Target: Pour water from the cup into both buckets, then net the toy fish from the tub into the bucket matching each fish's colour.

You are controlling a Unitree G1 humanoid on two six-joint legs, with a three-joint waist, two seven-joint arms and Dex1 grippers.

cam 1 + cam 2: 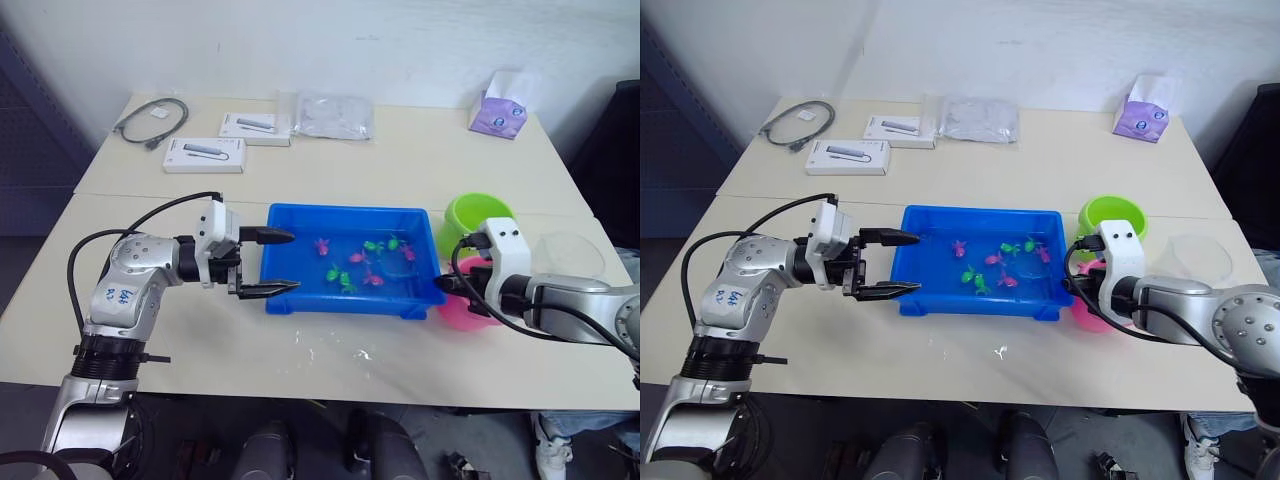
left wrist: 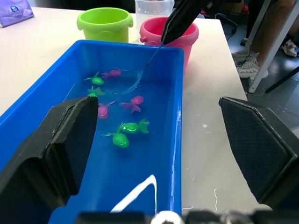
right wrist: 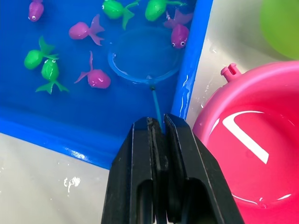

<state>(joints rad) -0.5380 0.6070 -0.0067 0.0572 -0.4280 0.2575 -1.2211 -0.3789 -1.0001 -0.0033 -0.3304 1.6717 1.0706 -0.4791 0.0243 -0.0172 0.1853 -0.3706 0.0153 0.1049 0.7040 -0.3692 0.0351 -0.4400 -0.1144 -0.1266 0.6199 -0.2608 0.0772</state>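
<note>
Left gripper (image 1: 282,262) fingers spread wide, empty, tips straddling the tub's (image 1: 300,301) 9 o'clock rim, one just over it. Right gripper (image 3: 156,125) fingers pinched shut on the net (image 3: 145,58) handle, above the tub's 3 o'clock rim.

Net's long axis runs from that rim toward tub centre, hoop end inward and down in the water. Hoop is a thin light-blue ring, nothing inside it; a magenta fish (image 3: 179,35) touches its rim, another (image 3: 98,77) lies just beside.

Tub: glossy blue plastic, rectangular, rolled rim. Fish (image 1: 362,262), green and magenta, cluster across the middle; the strip along the 9 o'clock rim is open water.

Pink bucket (image 3: 254,140) sits tight against the tub's 3 o'clock wall, little gap. Green bucket (image 1: 473,216) at its 1 o'clock corner. Clear cup (image 1: 570,255) beyond the buckets. Bare tabletop (image 1: 400,160) at 12 o'clock of the tub; boxes (image 1: 205,154) and cable (image 1: 152,122) lie at 10–11 o'clock, well apart.
</note>
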